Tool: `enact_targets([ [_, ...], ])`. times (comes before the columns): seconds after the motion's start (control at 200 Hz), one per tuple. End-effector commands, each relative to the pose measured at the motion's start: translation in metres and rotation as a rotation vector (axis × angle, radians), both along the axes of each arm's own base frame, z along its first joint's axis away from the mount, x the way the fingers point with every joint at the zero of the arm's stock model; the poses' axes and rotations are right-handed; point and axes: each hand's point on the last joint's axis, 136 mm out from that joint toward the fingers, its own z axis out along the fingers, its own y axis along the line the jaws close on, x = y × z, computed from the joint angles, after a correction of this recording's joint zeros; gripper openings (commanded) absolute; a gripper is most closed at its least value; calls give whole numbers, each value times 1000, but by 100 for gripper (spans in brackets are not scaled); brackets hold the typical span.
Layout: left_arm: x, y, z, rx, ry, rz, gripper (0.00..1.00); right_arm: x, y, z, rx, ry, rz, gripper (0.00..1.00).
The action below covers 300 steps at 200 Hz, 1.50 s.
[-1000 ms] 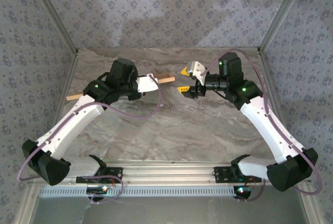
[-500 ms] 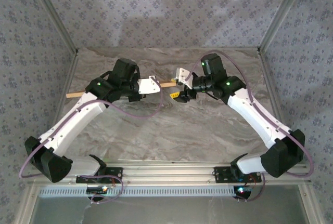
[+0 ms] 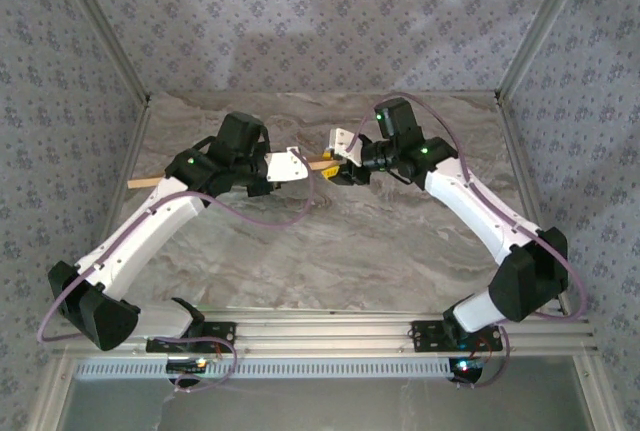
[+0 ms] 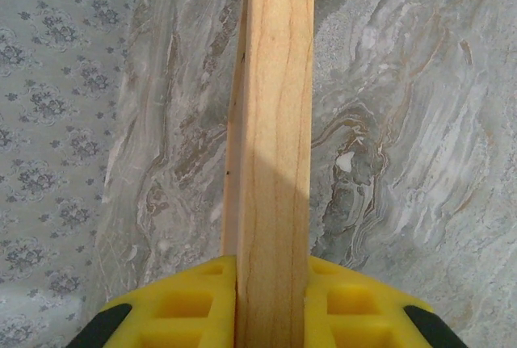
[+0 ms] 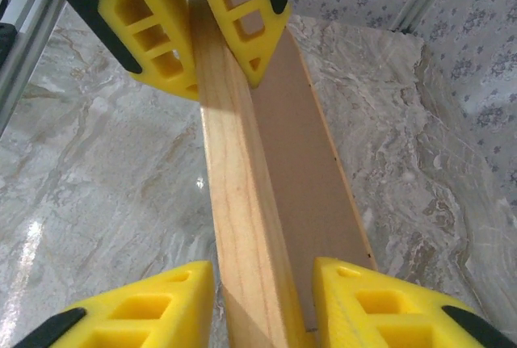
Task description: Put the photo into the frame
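Note:
The frame [image 3: 318, 162] is a thin light-wood rectangle held on edge above the table, running from far left [image 3: 145, 183] to centre. My left gripper [image 3: 290, 164] is shut on its top rail [image 4: 275, 162], yellow pads pressed to both faces. My right gripper [image 3: 337, 165] straddles the frame's right end [image 5: 242, 203], jaws open and close to it, with a sliver of table showing beside the left pad. The frame's brown backing board [image 5: 307, 154] faces the right finger. The left gripper's fingers [image 5: 153, 25] show further along the rail. The photo is out of view.
The grey marbled table [image 3: 360, 241] lies under both arms. Patterned walls [image 3: 330, 21] and aluminium posts [image 3: 525, 41] close in the back and sides. A metal rail [image 3: 330, 331] runs along the near edge by the arm bases.
My right arm has moved a little left to the frame's right end, and its jaws have narrowed around it. The left gripper has kept its hold and barely moved.

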Motion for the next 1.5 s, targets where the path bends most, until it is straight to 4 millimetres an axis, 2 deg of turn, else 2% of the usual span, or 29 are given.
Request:
enact_targets([
  [0.0, 3, -14, 30, -116, -36, -21, 0, 0, 4, 2, -5, -12, 18, 34],
  [0.325, 7, -18, 33, -150, -57, -17, 2, 2, 1, 3, -17, -35, 1, 18],
  [0.36, 7, -18, 33, -156, -64, -14, 7, 1, 1, 4, -13, -36, 3, 16],
  [0.415, 8, -18, 34, -170, -71, -4, 21, 0, 1, 7, -6, -32, 3, 13],
  [0.505, 10, -17, 36, -192, -96, 8, 34, -3, 1, 13, 8, -28, 5, 8],
  [0.7, 20, -12, 48, -230, -172, 65, 53, -7, 1, 28, 51, -16, -14, 0],
  [0.82, 27, -7, 67, -285, -212, 129, 72, -1, -2, 39, 73, 8, -83, 0],
  [0.955, 29, -2, 98, -408, -265, 200, 87, 10, -5, 56, 127, 97, -196, 0],
  [1.119, 32, 11, 135, -570, -271, 329, 92, 25, -7, 76, 208, 281, -327, 0],
  [1.239, 31, 20, 149, -675, -229, 425, 92, 43, -14, 86, 291, 461, -459, 0],
  [1.384, 24, 26, 151, -782, -162, 486, 92, 67, -39, 88, 426, 689, -601, 0],
  [1.494, 19, 27, 141, -834, -102, 514, 92, 82, -67, 83, 540, 810, -672, 0],
])
